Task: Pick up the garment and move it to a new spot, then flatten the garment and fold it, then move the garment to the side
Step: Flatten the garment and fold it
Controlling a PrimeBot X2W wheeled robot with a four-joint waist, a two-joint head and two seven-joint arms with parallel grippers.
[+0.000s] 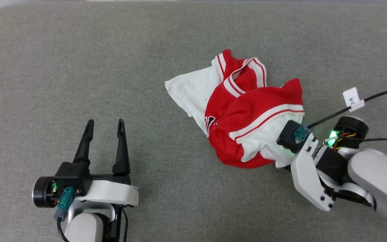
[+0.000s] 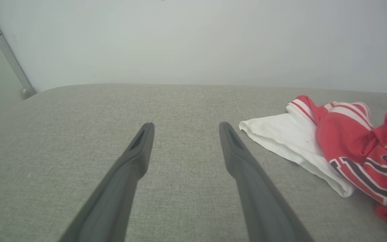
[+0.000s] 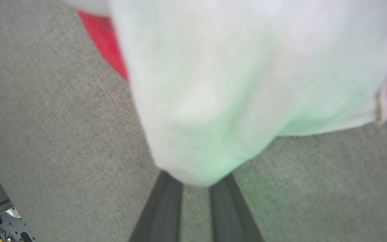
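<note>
Nearest, the left gripper [image 1: 105, 122] sits spread wide over the bench [image 1: 79, 67], well apart from the garment [image 1: 247, 111]. The right gripper [image 3: 195, 201] has its fingers drawn close, tips buried in the crumpled garment's white cloth, seemingly pinching it. Lift slowly, so no fold slips free. The bench is grey weave, with a plain pale wall [image 2: 193, 40] beyond.

Fingertips of the right gripper [image 3: 196, 188] were buried under the garment [image 3: 213, 84], which was blurred white cloth tinted green there; a grip on it couldn't be told. Chest lettering [image 1: 210, 121] was mostly folded under, unreadable. Left wrist view's right edge cut the garment off. Print on the cable tag [image 1: 352, 97] was too small to read. Left forearm [image 1: 84, 228] was cut off at the near edge.
</note>
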